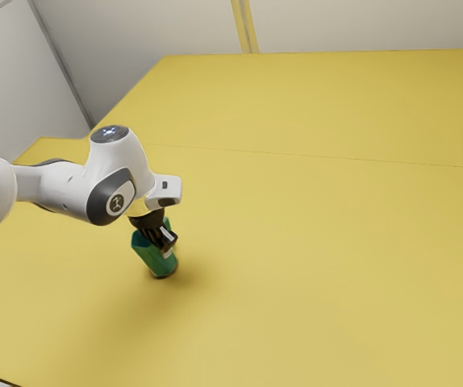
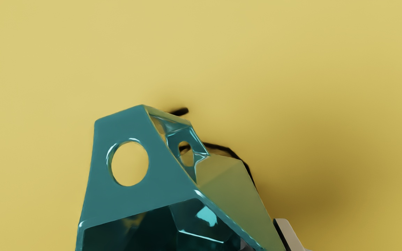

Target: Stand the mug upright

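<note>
Mug (image 1: 151, 256), one, tilted; two jaws grip it.

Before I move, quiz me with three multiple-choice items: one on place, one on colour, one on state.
1. Where is the claw? A: at the exterior view's top edge. B: at the mug. C: at the exterior view's far right.
2. Tabletop colour? A: blue. B: red. C: yellow.
3. Mug's stance? A: tilted. B: upright. C: upside down.

1 B: the claw meets its rim.
2 C: yellow surrounds the mug.
3 A: its open end leans toward the exterior view's left.
</note>
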